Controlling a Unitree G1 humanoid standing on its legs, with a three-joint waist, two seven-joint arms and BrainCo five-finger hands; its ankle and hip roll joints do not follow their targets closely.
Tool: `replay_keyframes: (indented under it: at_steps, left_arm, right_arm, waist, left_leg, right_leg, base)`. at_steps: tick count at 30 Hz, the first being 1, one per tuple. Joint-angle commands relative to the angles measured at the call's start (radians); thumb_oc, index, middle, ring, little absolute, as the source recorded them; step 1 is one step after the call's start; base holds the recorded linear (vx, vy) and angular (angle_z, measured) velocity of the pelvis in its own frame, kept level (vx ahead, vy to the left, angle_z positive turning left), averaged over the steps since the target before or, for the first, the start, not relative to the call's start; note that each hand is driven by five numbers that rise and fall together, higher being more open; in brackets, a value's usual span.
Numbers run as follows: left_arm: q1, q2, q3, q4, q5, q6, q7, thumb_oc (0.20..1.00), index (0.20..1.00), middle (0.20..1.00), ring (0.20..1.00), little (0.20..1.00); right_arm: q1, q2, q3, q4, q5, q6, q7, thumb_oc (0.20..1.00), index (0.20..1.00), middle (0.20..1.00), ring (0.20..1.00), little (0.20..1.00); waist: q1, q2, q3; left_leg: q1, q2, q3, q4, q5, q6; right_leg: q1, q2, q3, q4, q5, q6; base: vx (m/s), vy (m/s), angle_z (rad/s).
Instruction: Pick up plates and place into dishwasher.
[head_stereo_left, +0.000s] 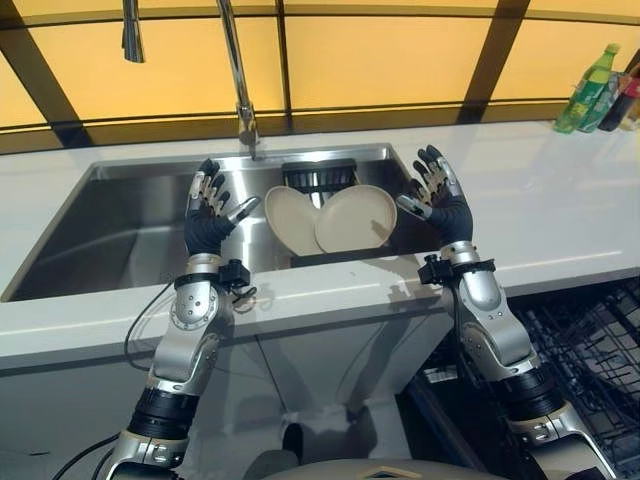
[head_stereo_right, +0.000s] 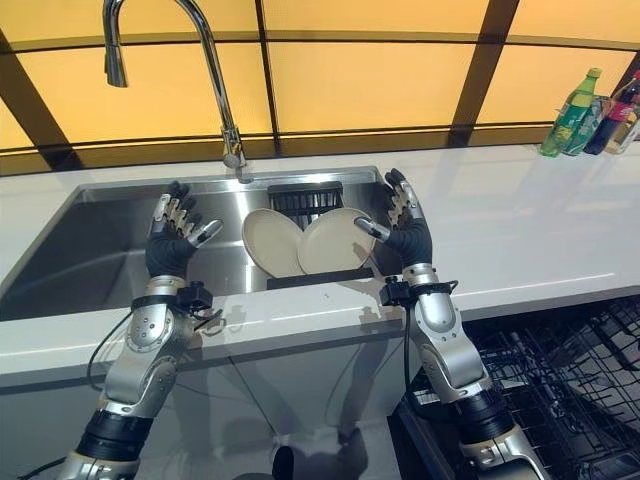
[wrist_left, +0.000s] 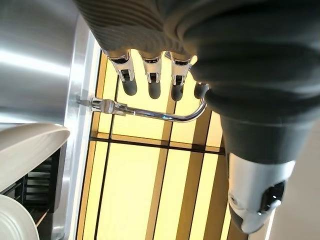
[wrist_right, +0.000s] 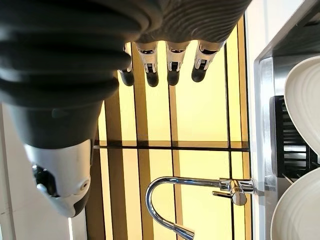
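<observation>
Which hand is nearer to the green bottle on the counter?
The right. The right hand is raised over the sink's right end, on the green bottle's side; the left hand is farther, past the plates.

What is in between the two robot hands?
Two cream plates lean in the sink, between the left robot hand and the right robot hand. Both eye views show this.

Both silver-grey arms reach forward and up, palms turned toward each other. The left hand (head_stereo_left: 207, 215) and the right hand (head_stereo_left: 437, 195) are raised at about the same height, well apart, fingers (wrist_left: 152, 80) straight and spread, holding nothing.
</observation>
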Motion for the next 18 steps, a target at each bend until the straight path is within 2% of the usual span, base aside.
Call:
replay_keyframes:
  at_steps: [1, 11, 18]
  left_arm:
    - [-0.085, 0.019, 0.012, -0.016, 0.066, -0.083, -0.011, 1.0, 1.0, 1.0, 1.0, 1.0]
    - [-0.134, 0.097, 0.054, -0.007, 0.186, -0.136, 0.037, 1.0, 1.0, 1.0, 1.0, 1.0]
    - [-0.18, 0.135, 0.038, 0.004, 0.246, -0.12, 0.019, 1.0, 1.0, 1.0, 1.0, 1.0]
  right_arm:
    - [-0.029, 0.007, -0.058, -0.047, 0.012, -0.072, 0.0, 1.0, 1.0, 1.0, 1.0, 1.0]
    - [-0.032, -0.004, -0.053, -0.049, 0.021, -0.054, -0.004, 1.0, 1.0, 1.0, 1.0, 1.0]
    - [-0.035, -0.012, -0.042, -0.051, 0.03, -0.04, -0.003, 1.0, 1.0, 1.0, 1.0, 1.0]
  waist:
    - [0.001, 0.021, -0.042]
    - [-0.015, 0.022, -0.057]
    - [-0.037, 0.025, -0.065]
  left_leg:
    - [0.148, 0.11, 0.012, 0.02, -0.189, -0.08]
    - [0.146, 0.113, 0.019, 0.024, -0.189, -0.082]
    - [0.144, 0.131, 0.026, 0.027, -0.183, -0.087]
  right_leg:
    - [-0.138, -0.048, 0.04, -0.061, 0.172, 0.05]
    - [-0.149, -0.038, 0.068, -0.069, 0.178, 0.047]
    - [-0.162, -0.016, 0.102, -0.072, 0.178, 0.04]
  base:
    - [0.0, -0.007, -0.08]
    - [0.0, -0.013, -0.05]
    - [0.0, -0.06, -0.12]
